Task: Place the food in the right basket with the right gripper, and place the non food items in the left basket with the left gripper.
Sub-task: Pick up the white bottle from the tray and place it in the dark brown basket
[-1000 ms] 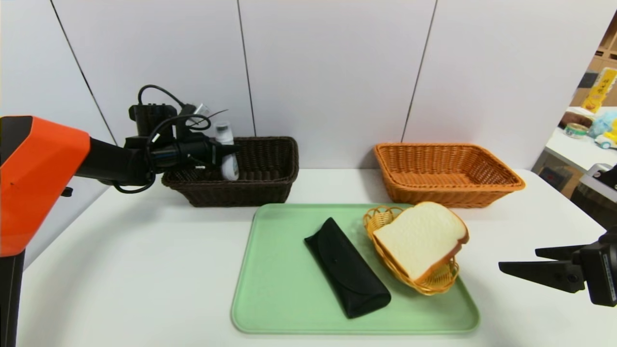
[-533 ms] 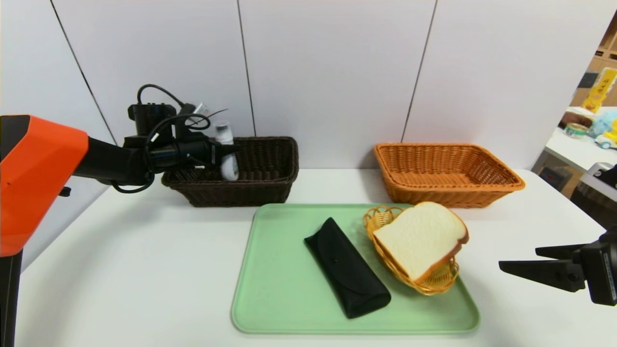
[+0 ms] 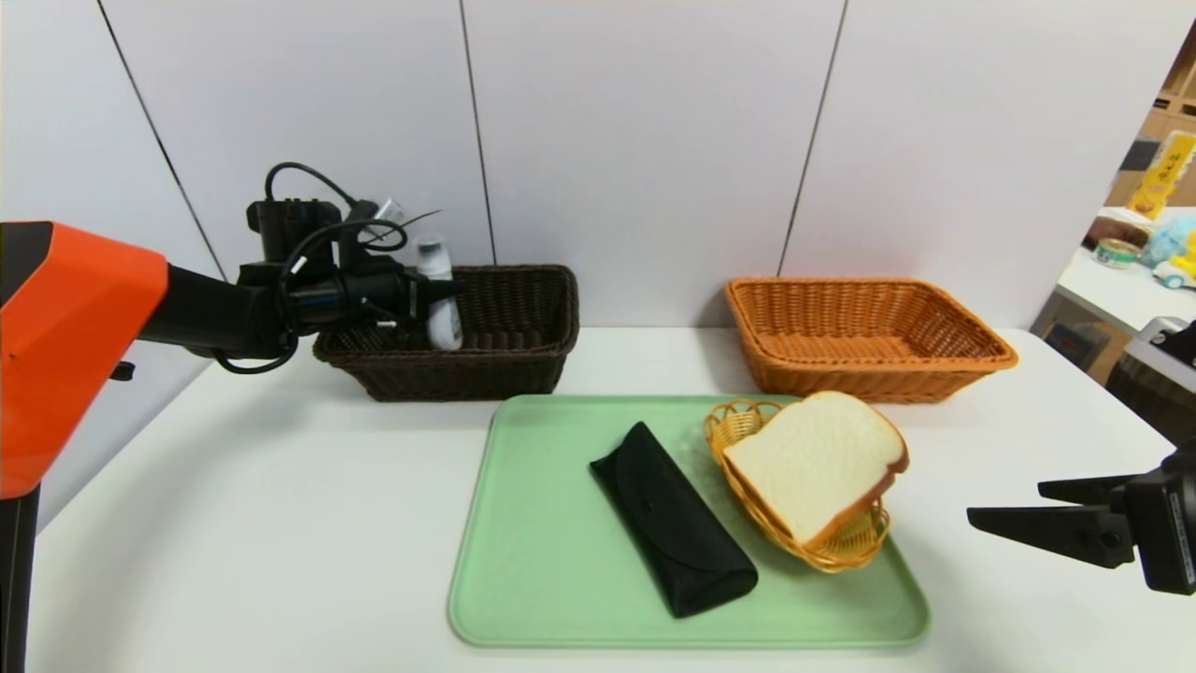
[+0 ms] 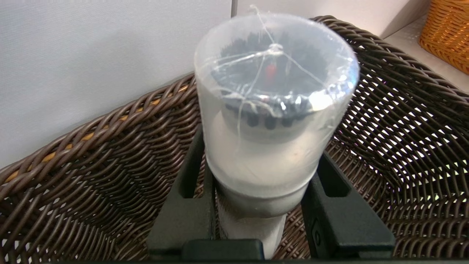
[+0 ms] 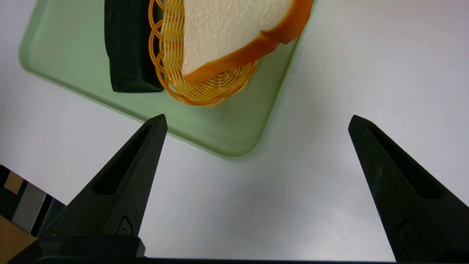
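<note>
The left gripper [image 3: 439, 297] holds the small translucent bottle [image 3: 441, 297] upright, jaws clamped on its body just below the cap, lowered into the middle of the dark brown basket [image 3: 509, 369] at the far left of the surface [image 3: 262, 523]. To do the drop well, I would keep the bottle inside the rim while parting the jaws, so it neither tips out nor bounces off the wicker. The black glasses case [image 3: 675, 520] lies on the green tray [image 3: 551, 579], the bread slice [image 3: 811, 463] on the small yellow wicker dish [image 3: 747, 425] beside it. The right gripper [image 3: 1014, 509] is parked at the near right, jaws wide apart and empty; the orange-tan basket [image 3: 934, 369] is empty.
</note>
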Controlling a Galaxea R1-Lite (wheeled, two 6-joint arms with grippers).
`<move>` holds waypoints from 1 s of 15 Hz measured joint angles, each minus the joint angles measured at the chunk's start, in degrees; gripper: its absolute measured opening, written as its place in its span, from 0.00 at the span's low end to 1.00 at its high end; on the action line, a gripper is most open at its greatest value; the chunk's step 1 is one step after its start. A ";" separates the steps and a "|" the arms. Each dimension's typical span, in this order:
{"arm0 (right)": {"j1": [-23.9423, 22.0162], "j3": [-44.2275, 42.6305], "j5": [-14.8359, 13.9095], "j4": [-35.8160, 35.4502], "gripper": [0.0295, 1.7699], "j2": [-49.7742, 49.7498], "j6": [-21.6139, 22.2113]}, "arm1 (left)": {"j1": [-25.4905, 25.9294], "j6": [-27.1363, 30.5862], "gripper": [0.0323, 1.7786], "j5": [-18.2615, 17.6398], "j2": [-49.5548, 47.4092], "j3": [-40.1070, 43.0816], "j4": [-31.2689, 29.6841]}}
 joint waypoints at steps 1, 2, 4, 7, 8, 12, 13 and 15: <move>0.00 0.00 0.00 0.00 0.97 0.00 0.00 | 0.00 0.01 0.35 0.01 -0.01 0.09 -0.05; 0.00 0.02 -0.06 0.02 0.97 0.00 0.00 | 0.00 0.11 0.35 0.04 -0.01 0.15 -0.24; 0.00 0.02 -0.09 0.02 0.97 0.00 0.02 | 0.00 0.23 0.35 0.09 -0.04 0.33 -0.63; 0.00 0.00 -0.06 0.02 0.97 0.00 0.06 | 0.06 1.57 0.35 0.09 -0.11 0.80 -0.66; 0.00 0.00 -0.06 0.00 0.97 0.00 0.06 | 0.06 1.63 0.35 0.11 -0.11 0.83 -0.62; 0.00 0.00 -0.12 0.00 0.97 0.00 0.13 | 0.09 1.58 0.35 0.01 -0.11 0.94 -0.55; 0.00 -0.02 -0.15 0.00 0.97 -0.01 0.11 | 0.09 1.61 0.35 0.04 -0.12 0.94 -0.52; 0.00 0.00 -0.15 0.02 0.97 -0.11 0.09 | 0.09 1.63 0.35 0.01 -0.15 0.96 -0.60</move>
